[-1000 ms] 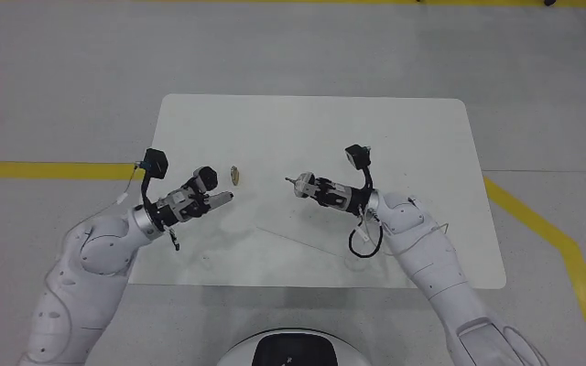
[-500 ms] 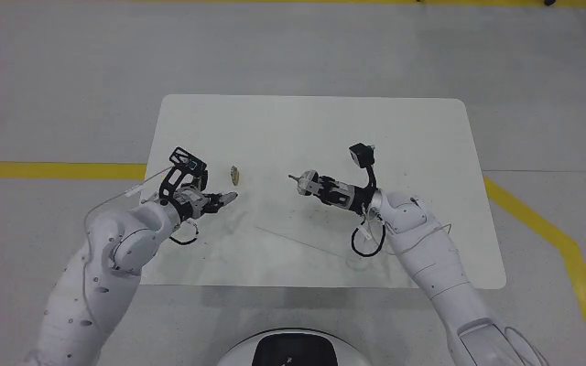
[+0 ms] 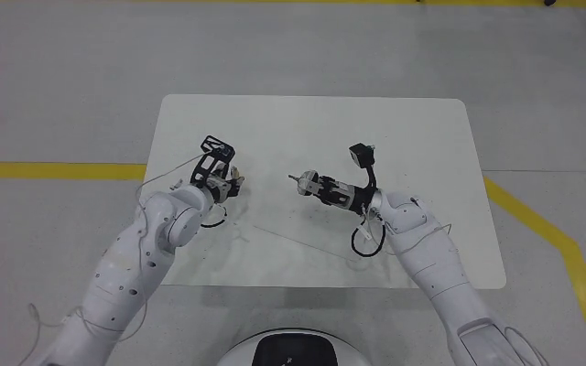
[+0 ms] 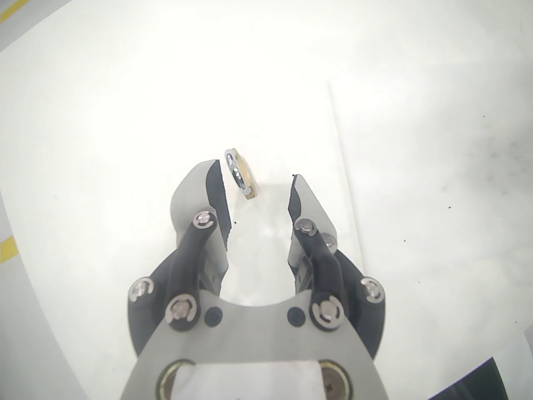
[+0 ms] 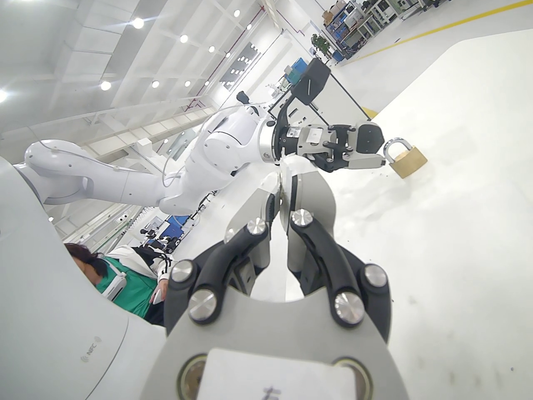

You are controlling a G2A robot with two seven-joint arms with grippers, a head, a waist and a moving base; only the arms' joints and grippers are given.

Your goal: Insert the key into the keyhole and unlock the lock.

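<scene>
The white table (image 3: 412, 137) is the biggest thing going on here, and both claws are out over the middle of it, pointing roughly at each other.

The left gripper (image 4: 255, 173) has its jaws partly open, tips still well above the tabletop. The brass padlock (image 4: 240, 173) sits out beyond the tips, not yet in the gap between them. It's way closer to one jaw than the other, silver shackle turned toward that nearer jaw. It isn't touching that jaw yet. The other jaw has clear daylight between it and the lock.

The right gripper (image 5: 280, 185) is pinched tight, with basically no gap between the pads. It's well apart from the padlock, which sits out ahead of its tips over by the left claw.

Smallest bit: the key (image 3: 293, 177). From the top view it's just a thin sliver poking out past the right claw's tips, aimed toward the padlock side.
</scene>
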